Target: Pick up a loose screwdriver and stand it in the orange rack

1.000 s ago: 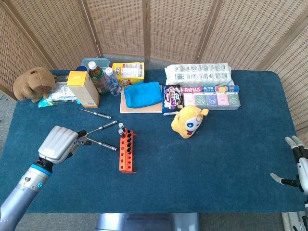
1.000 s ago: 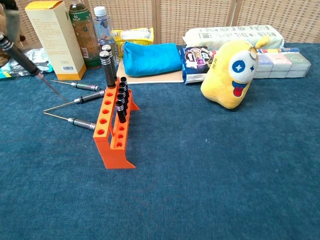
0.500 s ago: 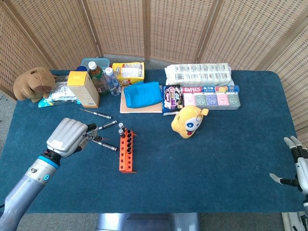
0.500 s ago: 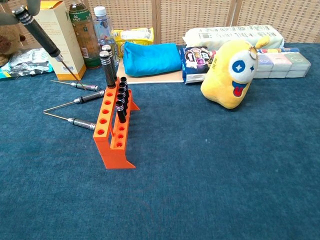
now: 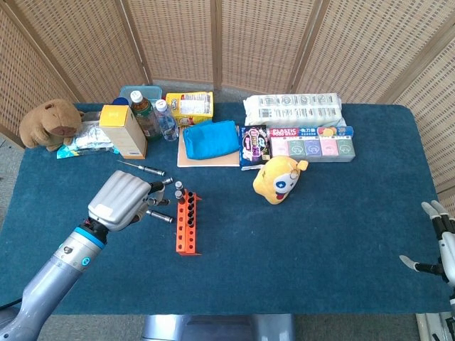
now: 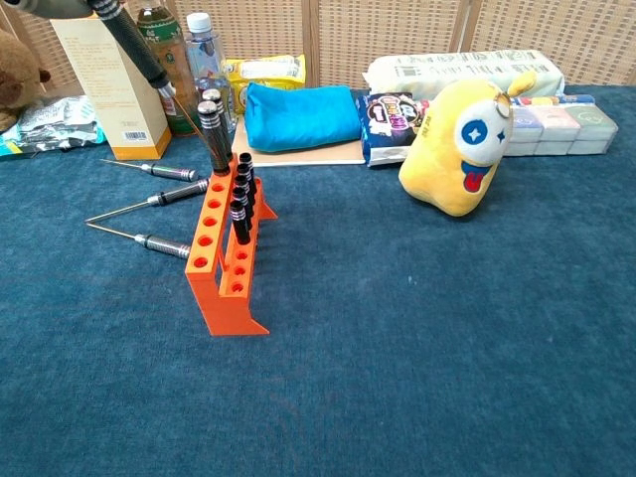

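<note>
The left hand (image 5: 126, 199) is gripping a screwdriver (image 6: 139, 52) — handle up, tip slanting toward four o'clock, just above the orange rack (image 5: 187, 224); its fingers are partly hiding the handle in the head view. The right hand (image 5: 439, 245), half cut off at the table's three-o'clock edge, is hovering spread and empty — well apart.

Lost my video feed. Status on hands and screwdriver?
Left hand holds a screwdriver above the orange rack, tip down. Right hand open, idle. Rack's far holes already filled.

Loose screwdrivers (image 6: 149, 241) left of rack (image 6: 227, 260); held one probably above.
</note>
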Robot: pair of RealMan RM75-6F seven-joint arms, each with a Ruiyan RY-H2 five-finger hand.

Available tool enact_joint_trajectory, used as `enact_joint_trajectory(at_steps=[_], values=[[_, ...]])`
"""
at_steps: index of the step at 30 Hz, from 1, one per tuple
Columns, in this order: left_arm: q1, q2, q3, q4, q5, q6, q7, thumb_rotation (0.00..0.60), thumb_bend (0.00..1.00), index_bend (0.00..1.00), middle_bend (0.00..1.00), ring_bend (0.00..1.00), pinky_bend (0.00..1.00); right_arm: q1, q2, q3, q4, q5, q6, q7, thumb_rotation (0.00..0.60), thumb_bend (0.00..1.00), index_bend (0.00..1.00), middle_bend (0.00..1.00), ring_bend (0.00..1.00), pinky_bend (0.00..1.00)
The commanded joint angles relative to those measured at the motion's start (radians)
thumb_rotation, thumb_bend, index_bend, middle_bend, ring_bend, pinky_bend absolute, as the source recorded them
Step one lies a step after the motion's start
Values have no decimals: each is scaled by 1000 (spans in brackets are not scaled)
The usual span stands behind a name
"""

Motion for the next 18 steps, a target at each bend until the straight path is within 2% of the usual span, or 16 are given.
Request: enact_joint_trajectory(at_steps=[1, 18], values=[[-10, -8, 5, 0, -10, 2, 5, 600, 392, 551, 1000, 1000, 1000, -1, 1, 1, 0, 0, 1, 2, 600, 0, 0, 0, 0, 0], [-37, -4, 33, 0, -27, -15, -30, 600, 384, 552, 1000, 1000, 1000, -5, 9, 3, -2, 1, 6, 18, 600, 0, 0, 0, 0, 0]])
